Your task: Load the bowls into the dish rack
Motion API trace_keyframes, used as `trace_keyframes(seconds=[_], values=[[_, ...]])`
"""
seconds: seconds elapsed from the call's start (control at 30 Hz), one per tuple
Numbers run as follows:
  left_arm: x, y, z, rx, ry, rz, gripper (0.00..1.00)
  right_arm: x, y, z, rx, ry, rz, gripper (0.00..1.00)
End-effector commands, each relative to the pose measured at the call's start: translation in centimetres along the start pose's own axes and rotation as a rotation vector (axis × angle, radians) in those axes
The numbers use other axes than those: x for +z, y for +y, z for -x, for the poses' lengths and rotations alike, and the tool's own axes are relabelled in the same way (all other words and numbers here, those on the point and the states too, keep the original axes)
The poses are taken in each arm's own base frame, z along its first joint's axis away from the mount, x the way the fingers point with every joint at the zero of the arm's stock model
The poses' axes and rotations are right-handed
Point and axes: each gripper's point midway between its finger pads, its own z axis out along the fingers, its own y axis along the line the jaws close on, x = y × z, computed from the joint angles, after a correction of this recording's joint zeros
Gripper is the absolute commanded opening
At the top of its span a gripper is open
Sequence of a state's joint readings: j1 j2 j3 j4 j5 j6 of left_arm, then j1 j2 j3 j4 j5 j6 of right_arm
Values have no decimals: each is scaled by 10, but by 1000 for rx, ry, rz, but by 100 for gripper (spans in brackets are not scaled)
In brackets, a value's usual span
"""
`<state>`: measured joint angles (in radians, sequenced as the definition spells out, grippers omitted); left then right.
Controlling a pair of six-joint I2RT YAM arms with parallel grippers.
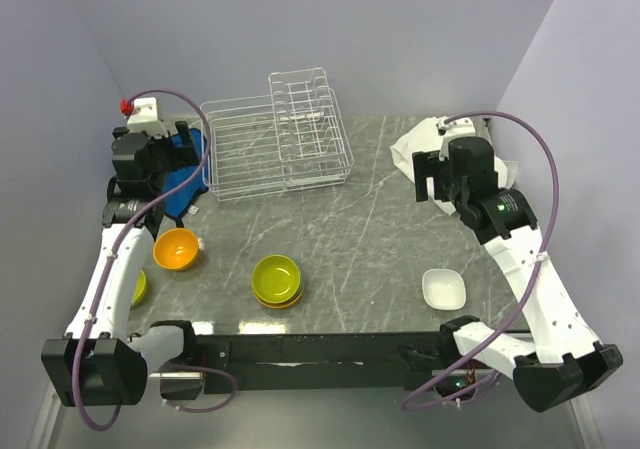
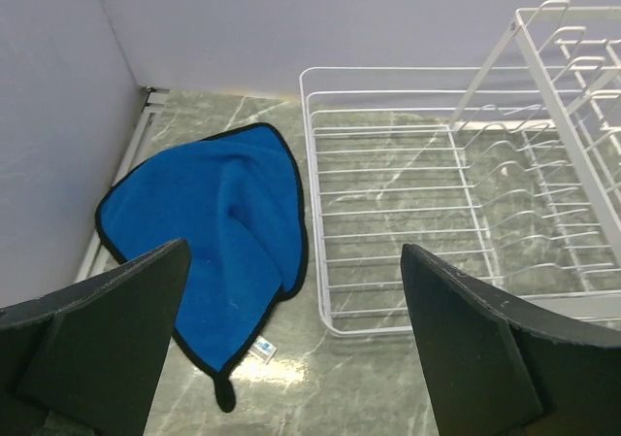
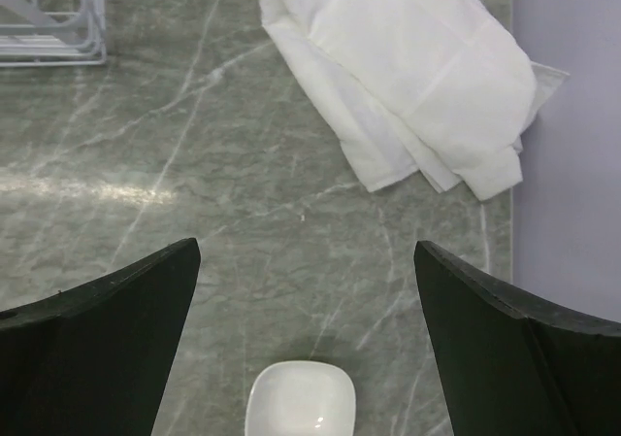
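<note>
The white wire dish rack (image 1: 275, 141) stands at the far middle of the table and holds nothing; it also shows in the left wrist view (image 2: 456, 193). An orange bowl (image 1: 176, 249) sits at the left. A lime green bowl (image 1: 277, 274) sits near the front middle, stacked on another bowl of which only the rim shows. A second lime green bowl (image 1: 139, 287) is partly hidden by the left arm. No light blue bowl is in view. My left gripper (image 1: 160, 154) (image 2: 293, 251) is open and empty above a blue cloth, left of the rack. My right gripper (image 1: 440, 177) (image 3: 306, 247) is open and empty.
A blue cloth (image 2: 218, 232) lies left of the rack by the wall. A white cloth (image 3: 408, 77) lies at the far right. A small white square dish (image 1: 444, 289) (image 3: 299, 399) sits front right. Walls close off the left, far and right sides.
</note>
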<state>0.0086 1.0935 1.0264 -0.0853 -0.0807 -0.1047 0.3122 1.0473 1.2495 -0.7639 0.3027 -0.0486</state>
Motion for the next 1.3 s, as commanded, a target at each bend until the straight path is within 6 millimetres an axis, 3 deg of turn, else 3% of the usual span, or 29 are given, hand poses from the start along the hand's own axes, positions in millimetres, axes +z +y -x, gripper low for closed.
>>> trace_keyframes(seconds=[0.0, 0.13, 0.2, 0.23, 0.27, 0.33, 0.37, 0.4, 0.43, 0.47, 0.5, 0.57, 0.63, 0.67, 0.7, 0.77, 0.8, 0.87, 1.0, 1.13, 1.27], values=[[-14, 2, 21, 25, -44, 11, 97, -26, 15, 62, 68, -194, 118, 100], [-16, 0, 5, 93, 0, -23, 97, -47, 36, 88, 34, -299, 262, 100], [-7, 0, -5, 97, 52, -25, 97, -56, 46, 92, -12, -328, 323, 100], [-5, 1, 11, 139, 38, -31, 97, -58, 48, 94, -9, -338, 330, 100], [7, 0, 3, 146, 82, -36, 97, -59, 50, 95, -2, -342, 339, 100], [14, -5, 6, 166, 133, -65, 97, -56, 55, 94, -1, -320, 337, 100], [27, -4, -12, 173, 204, -67, 97, -52, 56, 90, -3, -298, 334, 100], [31, -4, -18, 172, 235, -67, 98, -47, 56, 87, -5, -281, 322, 100], [35, -7, -22, 165, 268, -81, 95, -46, 57, 85, -5, -280, 322, 100], [45, -8, -39, 168, 326, -90, 92, -43, 59, 80, -9, -270, 323, 100], [50, -9, -38, 152, 338, -87, 90, -42, 60, 78, -10, -267, 322, 100], [63, -9, -65, 135, 444, -85, 78, -39, 61, 73, -13, -255, 317, 100], [74, -11, -65, 120, 476, -85, 66, -38, 61, 71, -10, -243, 313, 100], [80, -13, -86, 81, 551, -75, 64, -38, 60, 71, -10, -245, 313, 100], [87, -14, -78, 70, 540, -72, 62, -38, 60, 70, -10, -243, 313, 100], [97, -13, -97, 40, 599, -48, 60, -36, 61, 68, -11, -239, 315, 100], [102, -13, -93, 27, 595, -41, 60, -35, 63, 67, -13, -235, 316, 100], [111, -12, -109, 26, 638, -25, 56, -32, 64, 64, -15, -227, 318, 100], [124, -11, -122, 22, 673, -19, 52, -29, 65, 63, -17, -221, 318, 100], [130, -12, -138, 5, 716, -11, 34, -27, 65, 64, -24, -216, 314, 100], [130, -8, -146, 10, 730, 19, 29, -24, 66, 66, -27, -214, 312, 100]])
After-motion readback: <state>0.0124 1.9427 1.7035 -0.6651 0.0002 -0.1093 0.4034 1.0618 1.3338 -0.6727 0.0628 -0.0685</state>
